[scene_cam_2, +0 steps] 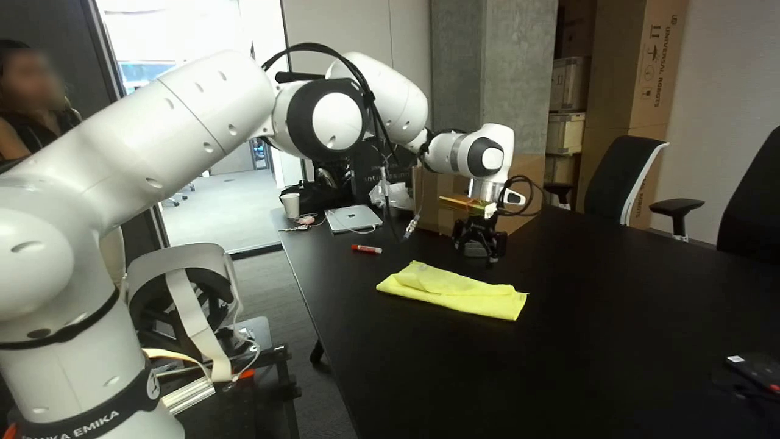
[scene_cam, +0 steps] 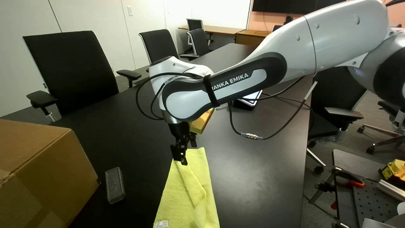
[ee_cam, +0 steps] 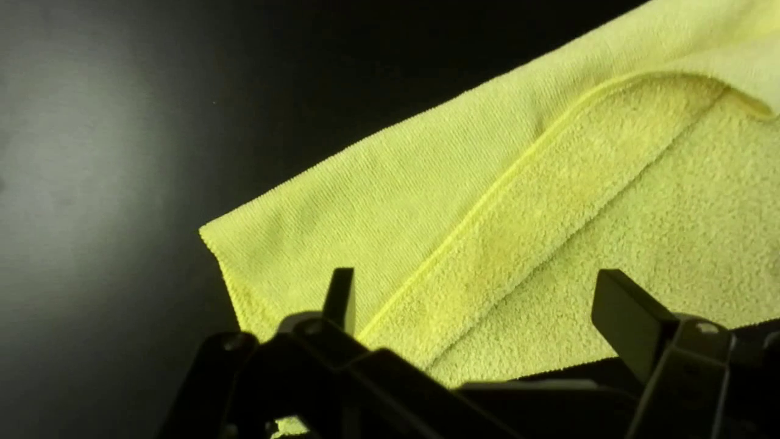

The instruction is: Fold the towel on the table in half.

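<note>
Towel [ee_cam: 518,225] is soft-looking cloth, fuzzy pile on one stretch, flatter fine-ribbed weave on another; desk [scene_cam: 253,177] is smooth, black, mostly matt with a soft sheen in patches. End effector [ee_cam: 475,299] looks dark and mainly matt with small glints, arm [scene_cam: 291,44] has a smooth glossy white shell with black trim, cable connector [scene_cam: 251,136] is shiny bare metal. Box [scene_cam: 53,171] is matt brown cardboard, laptop [scene_cam_2: 353,218] smooth satin metal-look, column [scene_cam_2: 518,73] rough grey concrete-look, chair back [scene_cam: 71,72] matt black, fabric-like.
</note>
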